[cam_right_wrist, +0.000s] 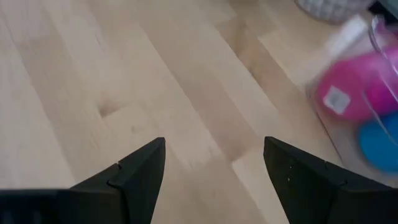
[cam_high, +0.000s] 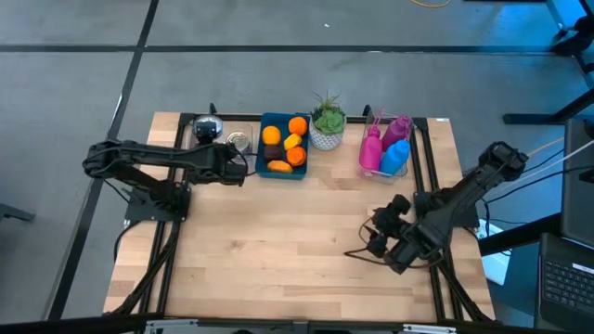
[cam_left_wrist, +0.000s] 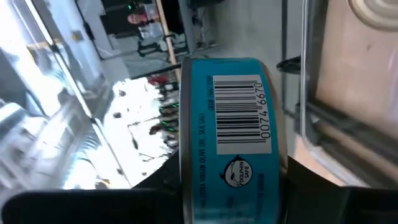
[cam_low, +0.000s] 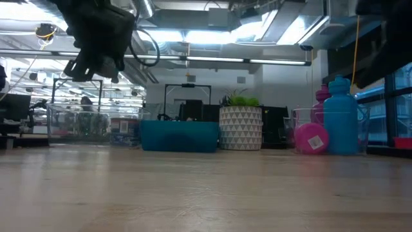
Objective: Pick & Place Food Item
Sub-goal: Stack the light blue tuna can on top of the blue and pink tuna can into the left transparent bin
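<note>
A tin can point(cam_left_wrist: 233, 143) with a blue label and a barcode fills the left wrist view, with its shiny end turned to one side. My left gripper point(cam_high: 239, 169) is shut on it, raised well above the table point(cam_low: 96, 45), beside the blue bin point(cam_high: 283, 144) of oranges and other food. In the high view the can's shiny top can be seen. My right gripper point(cam_high: 380, 237) is open and hovers over bare wood near the table's right side, touching nothing point(cam_right_wrist: 214, 162). My left gripper holds the can pinched between its two fingers. One finger point(cam_left_wrist: 93, 205) lies against the shiny flat end and the other finger point(cam_left_wrist: 336, 193) against the opposite end. The labelled wall point(cam_left_wrist: 236, 186) shows between them. The can is lifted clear of the table, its flat ends facing up and down.
A clear tray point(cam_high: 223, 134) with round tins stands left of the blue bin. A potted plant point(cam_high: 327, 125) and a clear holder with pink and blue bottles point(cam_high: 385, 148) line the far edge. Open wood point(cam_high: 278, 241) spreads across the table's middle and near side.
</note>
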Robot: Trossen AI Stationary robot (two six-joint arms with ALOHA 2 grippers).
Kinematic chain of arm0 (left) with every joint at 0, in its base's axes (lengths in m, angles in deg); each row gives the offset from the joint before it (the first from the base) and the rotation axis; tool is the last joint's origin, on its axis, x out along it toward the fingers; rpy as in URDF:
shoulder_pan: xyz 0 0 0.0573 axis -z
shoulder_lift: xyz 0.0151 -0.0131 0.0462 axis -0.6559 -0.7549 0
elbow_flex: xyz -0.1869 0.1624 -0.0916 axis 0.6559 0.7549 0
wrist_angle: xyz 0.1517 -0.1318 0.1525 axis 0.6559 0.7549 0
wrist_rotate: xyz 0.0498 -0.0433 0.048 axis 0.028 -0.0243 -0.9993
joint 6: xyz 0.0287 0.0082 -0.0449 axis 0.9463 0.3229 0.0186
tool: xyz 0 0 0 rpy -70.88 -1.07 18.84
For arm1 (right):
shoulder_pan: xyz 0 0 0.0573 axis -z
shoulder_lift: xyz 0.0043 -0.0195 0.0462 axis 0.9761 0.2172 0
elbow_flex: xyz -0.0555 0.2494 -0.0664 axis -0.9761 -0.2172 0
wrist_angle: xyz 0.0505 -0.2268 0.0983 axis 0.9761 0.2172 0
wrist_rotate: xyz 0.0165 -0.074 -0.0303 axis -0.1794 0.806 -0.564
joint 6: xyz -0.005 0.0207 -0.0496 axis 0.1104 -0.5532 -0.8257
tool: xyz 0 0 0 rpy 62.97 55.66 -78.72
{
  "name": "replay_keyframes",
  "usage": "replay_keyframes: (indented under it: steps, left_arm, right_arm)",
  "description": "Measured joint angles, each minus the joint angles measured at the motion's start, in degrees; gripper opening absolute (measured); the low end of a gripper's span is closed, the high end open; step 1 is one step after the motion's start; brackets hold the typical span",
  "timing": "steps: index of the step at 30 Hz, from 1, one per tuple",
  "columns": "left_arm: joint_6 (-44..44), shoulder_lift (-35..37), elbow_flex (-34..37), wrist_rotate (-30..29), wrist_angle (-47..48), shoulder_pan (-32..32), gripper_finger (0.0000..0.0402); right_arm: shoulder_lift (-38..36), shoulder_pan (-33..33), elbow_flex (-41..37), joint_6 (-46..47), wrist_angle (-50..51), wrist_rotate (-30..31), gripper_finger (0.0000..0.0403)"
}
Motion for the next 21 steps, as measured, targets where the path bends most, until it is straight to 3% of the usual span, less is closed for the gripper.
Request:
replay_keyframes:
  steps: [4, 11, 16, 21]
  left_arm:
    - [8.3, 2.4, 1.3, -0.2, -5.0, -0.8, 0.0113]
    - [29.6, 14.4, 3.8, 9.8, -25.9, -3.8, 0.0112]
    - [43.2, 20.7, 6.8, 19.0, -35.0, -9.5, 0.0112]
    - [53.7, 21.9, 8.9, 32.4, -37.9, -14.8, 0.0112]
  right_arm:
    - [1.0, 2.1, 0.0, -4.9, -6.5, 1.9, 0.0269]
    - [1.1, 4.2, 0.0, -13.2, -17.9, 3.9, 0.0269]
    - [1.1, 5.5, 0.0, -16.0, -23.1, 3.2, 0.0269]
    - [1.1, 5.8, 0.0, -17.1, -25.8, 2.8, 0.0269]
